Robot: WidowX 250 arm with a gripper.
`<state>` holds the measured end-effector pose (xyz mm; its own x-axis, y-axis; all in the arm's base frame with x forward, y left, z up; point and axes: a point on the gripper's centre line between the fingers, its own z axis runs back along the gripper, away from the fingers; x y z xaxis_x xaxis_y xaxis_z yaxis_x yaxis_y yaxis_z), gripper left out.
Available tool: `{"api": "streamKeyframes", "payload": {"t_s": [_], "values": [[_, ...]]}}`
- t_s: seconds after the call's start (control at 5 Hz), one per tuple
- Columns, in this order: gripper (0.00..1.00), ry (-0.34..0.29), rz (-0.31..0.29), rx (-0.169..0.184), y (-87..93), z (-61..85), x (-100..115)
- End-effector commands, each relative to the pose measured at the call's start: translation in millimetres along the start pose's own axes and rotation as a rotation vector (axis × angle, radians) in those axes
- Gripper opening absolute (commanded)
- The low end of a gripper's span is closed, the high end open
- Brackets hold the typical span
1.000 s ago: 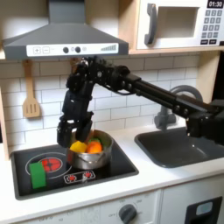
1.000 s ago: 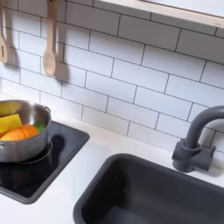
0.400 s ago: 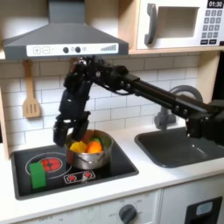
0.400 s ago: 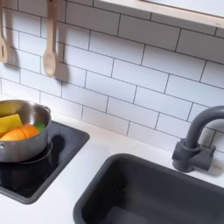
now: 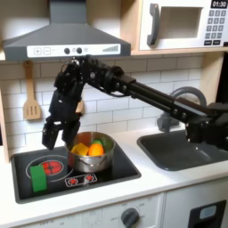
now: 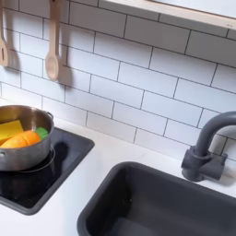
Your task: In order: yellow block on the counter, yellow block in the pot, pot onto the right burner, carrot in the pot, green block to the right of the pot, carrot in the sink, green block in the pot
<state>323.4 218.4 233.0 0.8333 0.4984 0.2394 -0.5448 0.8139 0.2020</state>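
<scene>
A: Looking at the first exterior view, you had the end effector [image 5: 50,135] hanging above the black stovetop [image 5: 107,176], over the gap between the green block [image 5: 39,175] and the pot [image 5: 91,156]. It held nothing. Its fingers were spread wide.

B: And where did you have the carrot?

A: You had it inside the pot. The carrot [image 6: 22,140] lay against the yellow block [image 6: 10,129] in the second exterior view, green tip pointing to the second exterior view's right.

B: Where did the pot sit?

A: On the stovetop's burner toward the first exterior view's right. The green block stood upright on the red burner [image 5: 52,166], just beside the pot, on the first exterior view's left.

B: And the sink?

A: The sink [image 6: 157,205] lay dark in the bench [image 6: 88,180], faucet [image 6: 205,147] behind it. Wooden utensils [image 6: 53,44] hung on the tiled wall.
</scene>
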Motion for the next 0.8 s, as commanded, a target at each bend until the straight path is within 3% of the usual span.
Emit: {"api": "streamKeyframes", "payload": {"t_s": [0.0,0.6], "values": [[1.00,0.007,0.006,-0.023,6.0,-3.7,5.0],[1.00,-0.011,0.014,-0.016,19.0,-11.6,7.3]]}}
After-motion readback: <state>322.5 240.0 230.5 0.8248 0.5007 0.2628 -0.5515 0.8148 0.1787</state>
